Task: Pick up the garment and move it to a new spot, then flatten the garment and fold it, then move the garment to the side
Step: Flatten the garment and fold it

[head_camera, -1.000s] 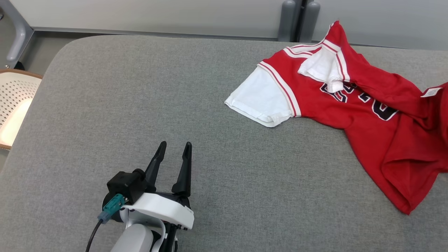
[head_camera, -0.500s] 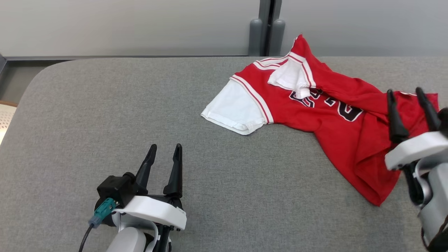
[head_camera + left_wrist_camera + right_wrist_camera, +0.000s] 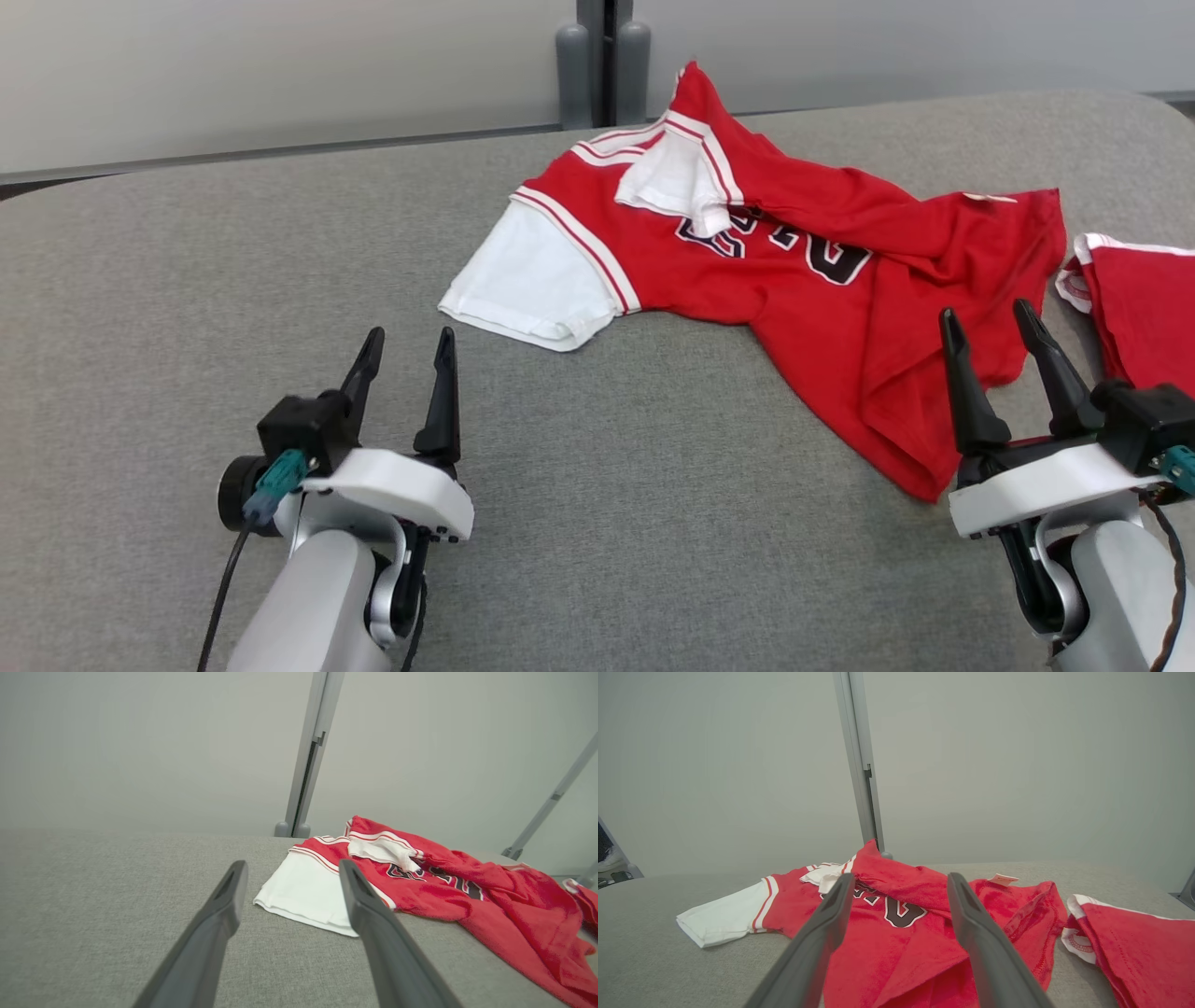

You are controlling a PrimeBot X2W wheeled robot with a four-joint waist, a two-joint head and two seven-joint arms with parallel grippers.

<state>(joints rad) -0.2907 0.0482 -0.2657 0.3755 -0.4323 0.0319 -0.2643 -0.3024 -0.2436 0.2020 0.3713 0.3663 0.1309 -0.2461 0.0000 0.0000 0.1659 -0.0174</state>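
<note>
garment (image 3: 794, 280): we see it crumpled on the surface (image 3: 607, 485), right of centre.
left gripper (image 3: 411, 332): fingers apart, empty, clear of the garment.
right gripper (image 3: 986, 311): fingers apart, empty, by its hem.

Lettering on jersey (image 3: 794, 308) partly hidden under folds; second red garment (image 3: 1144, 308) cut off by head view's right edge.

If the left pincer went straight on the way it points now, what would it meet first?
Probably the white sleeve, framed between the fingers of the left pincer in its wrist view; whether it would skim above is unclear.
</note>
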